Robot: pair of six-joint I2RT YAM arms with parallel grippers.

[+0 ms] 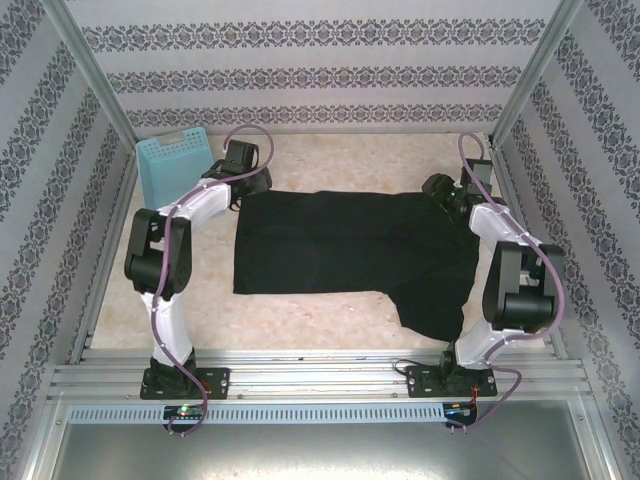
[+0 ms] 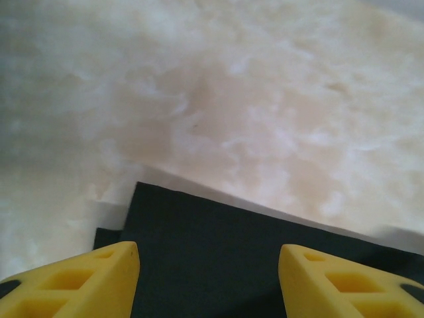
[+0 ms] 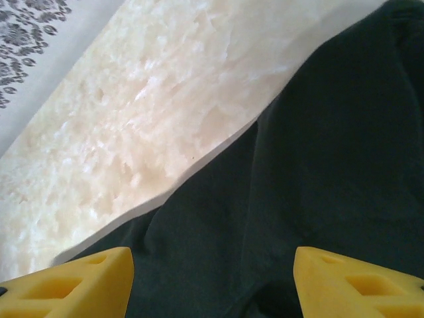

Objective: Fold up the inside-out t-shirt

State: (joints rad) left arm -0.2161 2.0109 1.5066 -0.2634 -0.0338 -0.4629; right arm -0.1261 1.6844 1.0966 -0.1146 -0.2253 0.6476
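Note:
The inside-out t-shirt (image 1: 350, 245) lies flat across the middle of the table as a black shape, with one part hanging down towards the near right. My left gripper (image 1: 252, 186) hovers over its far left corner. In the left wrist view the yellow fingers (image 2: 99, 278) stand wide apart, open, above a squared corner of black cloth (image 2: 218, 245) with nothing pinched. My right gripper (image 1: 443, 192) is at the shirt's far right corner. Its jaws are open too, spread over wrinkled black fabric (image 3: 311, 165) by the cloth's edge.
A light blue plastic basket (image 1: 172, 160) leans at the back left, close behind the left arm. Patterned walls and metal posts (image 1: 95, 80) close in the pale marbled table (image 1: 350, 160). Bare tabletop lies beyond the shirt's far edge and along its near side.

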